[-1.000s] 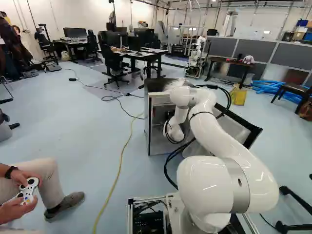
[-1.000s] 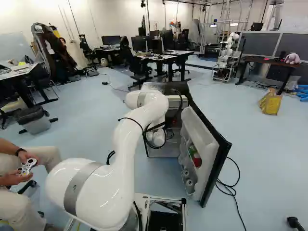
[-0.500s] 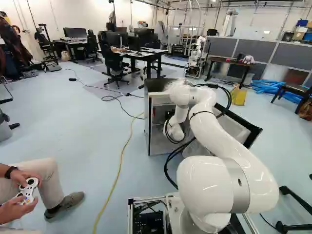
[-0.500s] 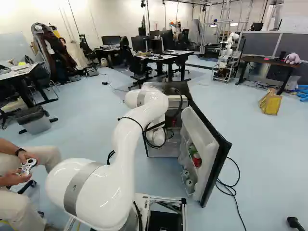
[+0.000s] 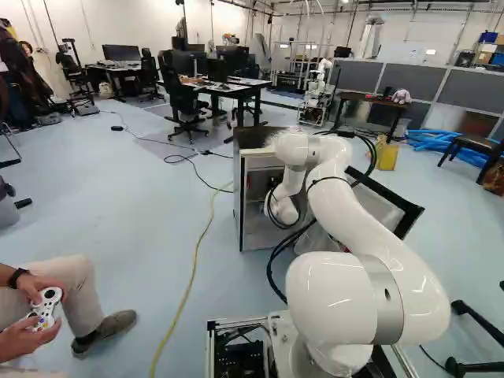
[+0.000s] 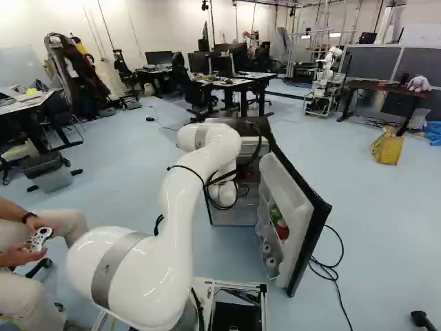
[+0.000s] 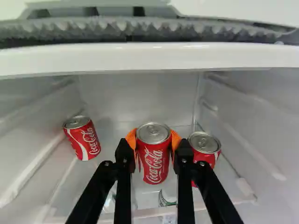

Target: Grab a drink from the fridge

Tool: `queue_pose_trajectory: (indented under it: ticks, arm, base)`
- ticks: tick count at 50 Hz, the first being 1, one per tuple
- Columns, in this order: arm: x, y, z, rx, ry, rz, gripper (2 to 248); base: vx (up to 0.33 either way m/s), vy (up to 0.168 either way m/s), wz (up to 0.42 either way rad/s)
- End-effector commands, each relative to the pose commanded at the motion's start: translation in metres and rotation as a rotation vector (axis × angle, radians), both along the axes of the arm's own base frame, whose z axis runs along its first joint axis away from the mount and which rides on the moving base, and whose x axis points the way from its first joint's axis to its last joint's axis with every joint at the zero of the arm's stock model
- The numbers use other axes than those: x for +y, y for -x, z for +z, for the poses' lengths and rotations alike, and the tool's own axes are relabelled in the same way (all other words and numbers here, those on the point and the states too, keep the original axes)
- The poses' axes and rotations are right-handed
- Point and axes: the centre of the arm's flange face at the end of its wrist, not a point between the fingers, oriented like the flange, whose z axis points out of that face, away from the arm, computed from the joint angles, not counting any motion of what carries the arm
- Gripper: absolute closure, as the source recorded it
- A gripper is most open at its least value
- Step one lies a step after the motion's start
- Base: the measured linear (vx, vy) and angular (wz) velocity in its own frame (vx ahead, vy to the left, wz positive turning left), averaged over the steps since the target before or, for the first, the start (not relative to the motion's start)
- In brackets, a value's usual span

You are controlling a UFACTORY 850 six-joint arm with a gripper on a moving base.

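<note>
A black gripper [image 7: 153,145] pinches a red drink can [image 7: 154,163] between its orange pads inside the fridge [image 5: 255,138], beneath a frosted ledge [image 7: 140,29]. A second can [image 7: 204,143] crowds one finger, a third can [image 7: 84,139] sits well apart across the compartment, and the open door [image 6: 288,192], its racks stocked, flanks the white arm [image 6: 180,221].

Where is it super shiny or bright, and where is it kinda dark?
Left base view: white gleams on the arm. Right base view: the far wall is so bright it looks nearly plain white. Wrist view: the silver lid of the can in the gripper gleams; the fridge's inner back wall looks greyer than the bright white ledge nearer the camera.
</note>
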Motion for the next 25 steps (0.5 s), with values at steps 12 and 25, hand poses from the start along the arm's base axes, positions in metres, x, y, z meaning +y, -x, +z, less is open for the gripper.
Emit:
queue_pose_trajectory:
  ticks: [12,25]
  arm:
    - [0.002,0.011,0.005,0.021,-0.004,0.000,158]
    - [0.005,0.029,0.012,0.055,-0.010,0.000,158]
  base:
    - [0.000,0.000,0.000]
    - [0.000,0.000,0.000]
